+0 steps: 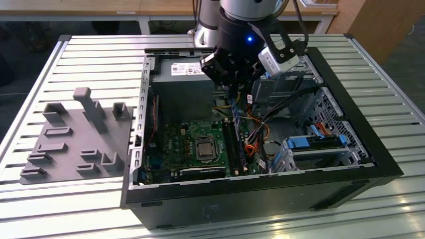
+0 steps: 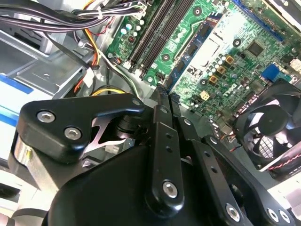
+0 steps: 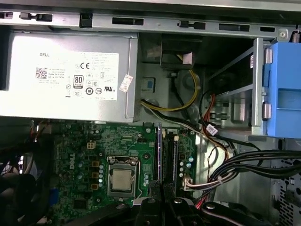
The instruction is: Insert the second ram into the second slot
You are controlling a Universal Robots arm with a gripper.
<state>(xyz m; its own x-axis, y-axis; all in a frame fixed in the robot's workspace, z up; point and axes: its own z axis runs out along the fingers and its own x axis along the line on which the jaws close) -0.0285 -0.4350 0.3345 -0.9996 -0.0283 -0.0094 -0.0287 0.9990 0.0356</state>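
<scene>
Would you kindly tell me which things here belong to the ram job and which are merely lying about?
In the job: gripper, jaws shut on the second ram; black memory slots.
Lying about: power supply, processor socket, blue drive-bay clip, cooling fan, grey fixture tray.

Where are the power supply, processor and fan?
Power supply [image 3: 68, 75]: first wrist view, on its labelled grey side.
Processor [image 3: 121, 181]: first wrist view, middle of its metal lid.
Fan [image 2: 272, 125]: second wrist view, its hub.

Lab: slatted metal bench [image 1: 99, 55], open computer case [image 1: 265, 204].
</scene>
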